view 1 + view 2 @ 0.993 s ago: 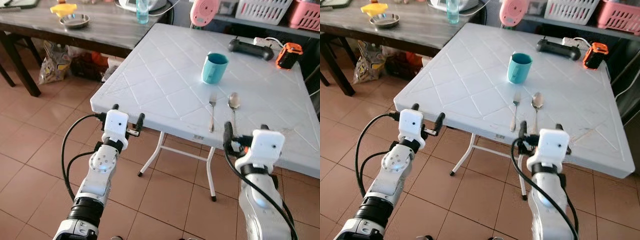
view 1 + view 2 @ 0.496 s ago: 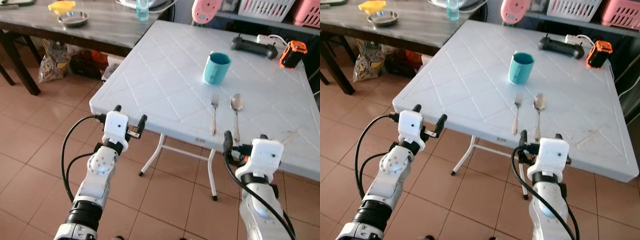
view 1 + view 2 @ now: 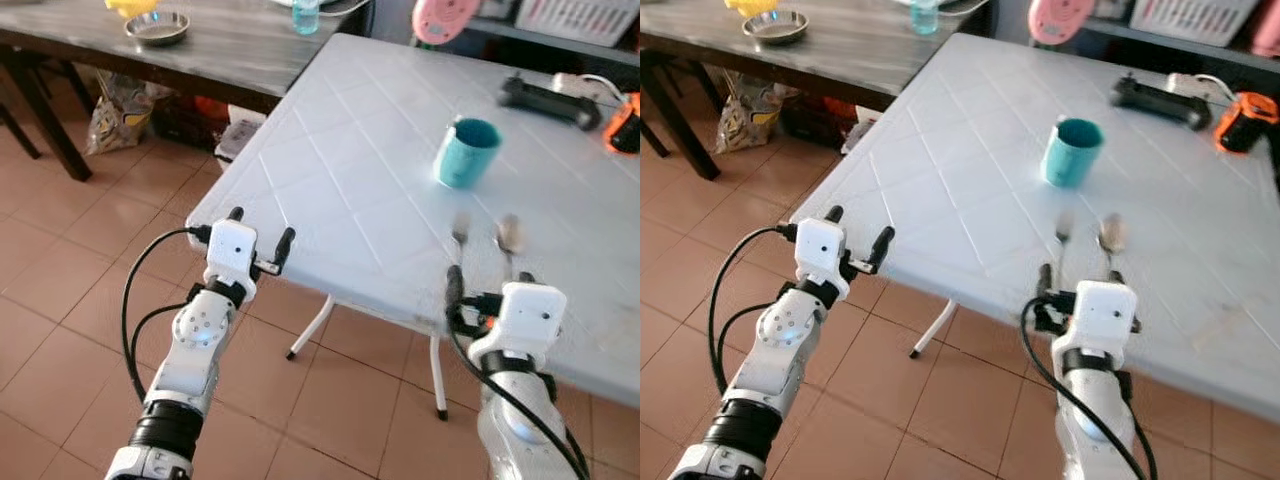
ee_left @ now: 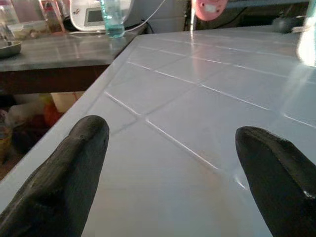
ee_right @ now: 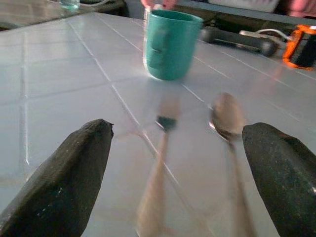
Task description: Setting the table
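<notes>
Fork [image 5: 160, 163] and spoon [image 5: 228, 121] lie side by side before my right end effector [image 3: 1077, 285]. Cup [image 3: 1071, 152] stands beyond on the worktop [image 3: 970, 170]. Both my right and left end effector [image 3: 858, 222] are wide open, holding nothing.

The white table [image 3: 340, 150] looks like smooth moulded plastic with a soft shine. The spoon [image 5: 227, 118] is shiny metal, and the teal mug [image 5: 168, 44] is glossy.

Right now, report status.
Left gripper open at white table edge. Right gripper open, facing fork and spoon. Teal mug beyond them.
</notes>
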`<state>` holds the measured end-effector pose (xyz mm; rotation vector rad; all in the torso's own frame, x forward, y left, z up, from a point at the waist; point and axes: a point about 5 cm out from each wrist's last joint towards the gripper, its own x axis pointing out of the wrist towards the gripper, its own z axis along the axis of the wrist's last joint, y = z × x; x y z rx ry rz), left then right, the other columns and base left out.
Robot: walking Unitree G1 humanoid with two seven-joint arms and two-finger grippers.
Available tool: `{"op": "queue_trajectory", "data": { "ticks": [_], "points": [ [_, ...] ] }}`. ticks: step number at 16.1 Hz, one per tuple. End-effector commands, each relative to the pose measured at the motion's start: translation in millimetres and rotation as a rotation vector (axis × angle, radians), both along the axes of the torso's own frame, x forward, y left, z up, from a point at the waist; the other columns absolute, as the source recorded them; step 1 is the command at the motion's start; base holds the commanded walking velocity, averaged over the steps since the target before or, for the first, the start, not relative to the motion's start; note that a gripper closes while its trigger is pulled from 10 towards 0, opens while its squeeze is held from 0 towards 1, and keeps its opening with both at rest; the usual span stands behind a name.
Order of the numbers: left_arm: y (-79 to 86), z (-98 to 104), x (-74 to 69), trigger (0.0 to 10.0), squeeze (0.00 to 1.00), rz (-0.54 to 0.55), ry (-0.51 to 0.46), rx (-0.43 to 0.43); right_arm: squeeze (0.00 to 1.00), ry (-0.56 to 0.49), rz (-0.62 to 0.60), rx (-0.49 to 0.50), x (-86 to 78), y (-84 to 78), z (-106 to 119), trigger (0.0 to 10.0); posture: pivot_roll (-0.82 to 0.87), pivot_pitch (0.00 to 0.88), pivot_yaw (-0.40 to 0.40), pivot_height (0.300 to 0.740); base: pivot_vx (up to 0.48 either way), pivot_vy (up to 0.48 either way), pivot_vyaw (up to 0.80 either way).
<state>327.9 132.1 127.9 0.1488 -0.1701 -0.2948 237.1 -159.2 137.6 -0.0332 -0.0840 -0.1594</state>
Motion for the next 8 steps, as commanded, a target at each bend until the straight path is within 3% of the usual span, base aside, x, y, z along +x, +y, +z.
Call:
{"op": "queue_trajectory", "data": {
  "ticks": [1,5,8],
  "points": [
    [-7.0,0.0,-0.9,10.0,0.0,-0.022,0.003,0.0,0.0,-0.009,-0.028,-0.014,-3.5,-7.7,2.1,10.0,0.05,0.166,-0.024,0.74,0.405,0.0,0.0],
    [-5.4,-2.2,-3.7,10.0,0.0,-0.021,0.015,-0.024,0.0,-0.003,-0.024,-0.014,-4.7,-6.9,1.0,10.0,0.05,0.167,-0.026,0.74,0.359,0.0,0.0],
    [-6.2,-9.9,-12.9,10.0,0.0,-0.046,0.037,-0.007,0.0,0.012,-0.013,-0.011,-6.9,-5.3,-2.0,10.0,0.06,0.165,-0.027,0.74,0.0,0.0,0.0]
  ]
}}
